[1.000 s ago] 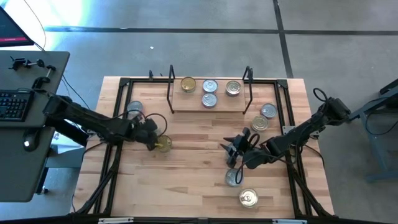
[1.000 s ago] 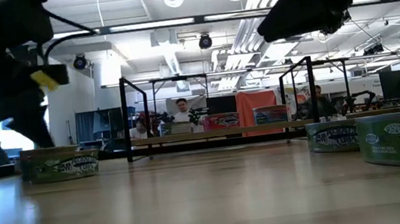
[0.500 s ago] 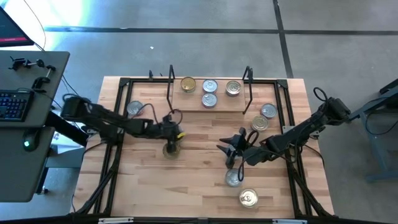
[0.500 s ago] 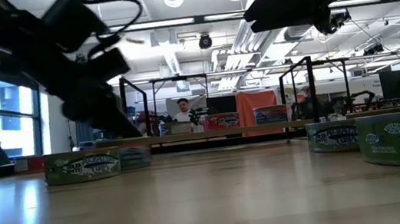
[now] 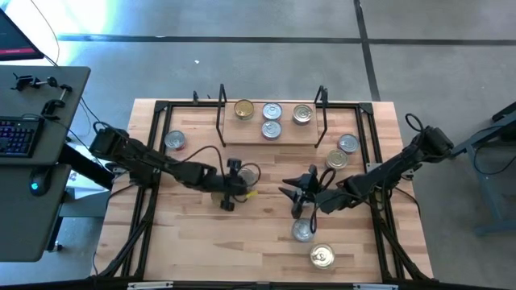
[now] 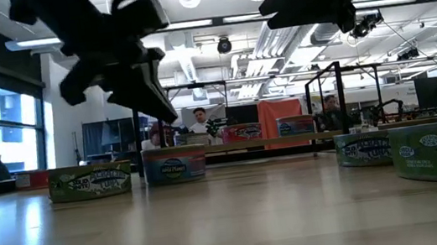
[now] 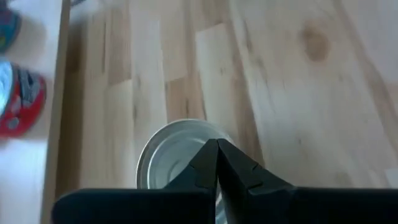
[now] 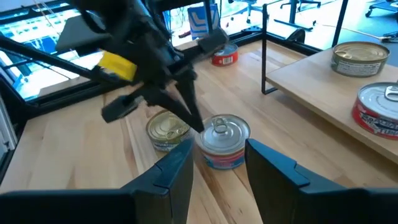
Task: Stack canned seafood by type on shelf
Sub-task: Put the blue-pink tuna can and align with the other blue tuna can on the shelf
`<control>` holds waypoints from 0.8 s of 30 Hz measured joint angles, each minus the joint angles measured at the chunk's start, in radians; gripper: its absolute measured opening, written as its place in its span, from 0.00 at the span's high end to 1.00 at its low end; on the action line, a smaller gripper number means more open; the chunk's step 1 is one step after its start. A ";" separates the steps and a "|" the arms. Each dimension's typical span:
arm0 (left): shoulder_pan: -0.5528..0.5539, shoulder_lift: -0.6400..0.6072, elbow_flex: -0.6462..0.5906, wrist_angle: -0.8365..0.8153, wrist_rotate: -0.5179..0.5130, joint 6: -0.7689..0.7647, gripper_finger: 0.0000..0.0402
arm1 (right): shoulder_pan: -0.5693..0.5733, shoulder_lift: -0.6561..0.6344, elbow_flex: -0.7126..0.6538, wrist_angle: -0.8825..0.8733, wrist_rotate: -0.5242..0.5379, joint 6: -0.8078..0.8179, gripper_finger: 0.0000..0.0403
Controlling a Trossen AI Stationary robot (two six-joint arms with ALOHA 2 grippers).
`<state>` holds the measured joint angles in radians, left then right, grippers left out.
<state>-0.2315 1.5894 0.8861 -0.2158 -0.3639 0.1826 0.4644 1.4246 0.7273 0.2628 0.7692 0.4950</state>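
My left gripper [image 5: 243,178] is shut at mid-table. Its fingertips [image 6: 170,117] hang just above a silver-lidded, blue-labelled can [image 8: 222,140], without touching it in the low view. A gold-lidded, green-labelled can [image 8: 166,129] stands on the table beside that one. My right gripper [image 5: 296,198] stands open in the air to the right, facing the silver-lidded can, nothing between its fingers. The shelf [image 5: 311,135] at the far edge bears several cans on its wooden board: one gold-lidded [image 5: 243,109], the others silver-lidded [image 5: 272,111].
Two cans [image 5: 347,144] [image 5: 336,160] stand right of the shelf. Another [image 5: 174,141] stands at the far left, and two more [image 5: 302,231] [image 5: 322,256] near the front edge. A black frame [image 5: 153,161] rims the tabletop. Bare wood lies at the near left.
My left gripper, shut throughout, has swept from the table's left toward its middle, rolling its wrist and rising a little. The green-labelled can slid slightly right early on and then stayed. The blue-labelled can now stands further right, clear of it. My right gripper has stayed in place.
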 joint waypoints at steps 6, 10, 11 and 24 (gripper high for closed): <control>-0.029 0.005 -0.061 0.049 0.020 0.116 0.83 | 0.000 0.064 0.000 0.056 0.007 -0.013 0.66; -0.007 0.014 -0.106 0.126 0.002 0.153 0.71 | -0.001 0.114 0.000 0.106 -0.043 -0.106 0.66; 0.000 0.020 -0.112 0.123 0.003 0.168 0.69 | -0.002 0.125 0.000 0.124 -0.091 -0.156 0.66; 0.035 0.127 -0.114 0.278 0.059 0.254 0.97 | -0.054 0.208 0.021 0.237 -0.353 -0.569 0.61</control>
<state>-0.1967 1.7167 0.7719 0.0618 -0.3053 0.4367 0.4108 1.6327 0.7479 0.4995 0.4160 -0.0736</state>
